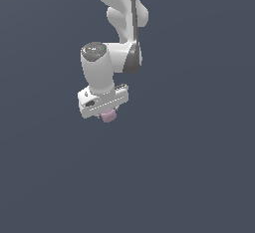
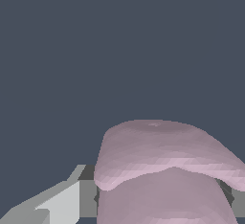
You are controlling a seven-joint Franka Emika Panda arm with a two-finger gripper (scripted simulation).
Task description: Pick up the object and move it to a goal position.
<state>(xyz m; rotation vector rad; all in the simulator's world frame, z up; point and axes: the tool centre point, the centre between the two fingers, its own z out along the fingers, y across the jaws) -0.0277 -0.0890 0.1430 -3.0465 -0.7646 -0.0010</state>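
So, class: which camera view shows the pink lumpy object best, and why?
The wrist view: the object fills much of that picture, so its rounded, folded pale pink surface is plain, with a grey finger beside it. The exterior view shows only a small pink bit poking out under the white hand.

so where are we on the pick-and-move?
Done, apparently: the grasp. The pink object sits at the gripper and fills the wrist view right at a finger. In hand: the arm carries it. Left: delivery; no goal marker shows in either view, so the remaining travel can't be judged.
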